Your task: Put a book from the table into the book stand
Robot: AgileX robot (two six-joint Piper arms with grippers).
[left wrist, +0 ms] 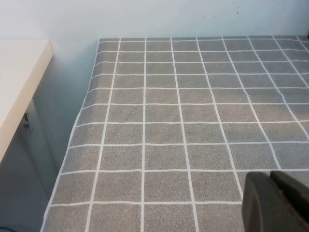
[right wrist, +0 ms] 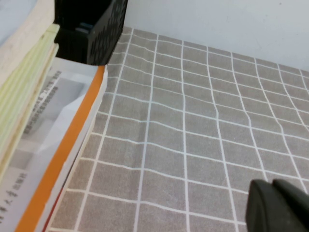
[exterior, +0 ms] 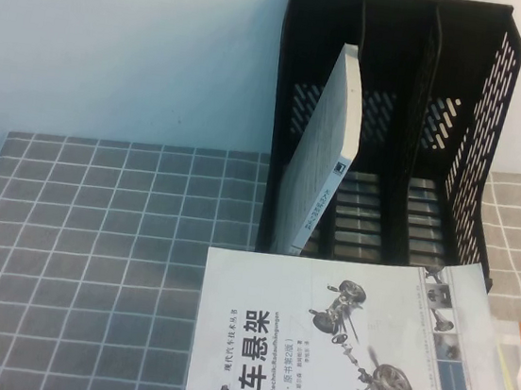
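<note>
Book (exterior: 337,347) with car-suspension cover lying flat on the checked table (exterior: 91,260), near and just in front of the black book stand (exterior: 393,126), pale grey book (exterior: 318,154) leaning in its left compartment, left gripper (left wrist: 276,203) and right gripper (right wrist: 280,208) over bare cloth, fingers closed.

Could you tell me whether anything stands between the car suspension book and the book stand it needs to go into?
Nothing lies between the book and the book stand directly behind it. A pale grid-covered book leans in the leftmost compartment; the middle and right ones look free. Left gripper and right gripper hover over bare table.
</note>
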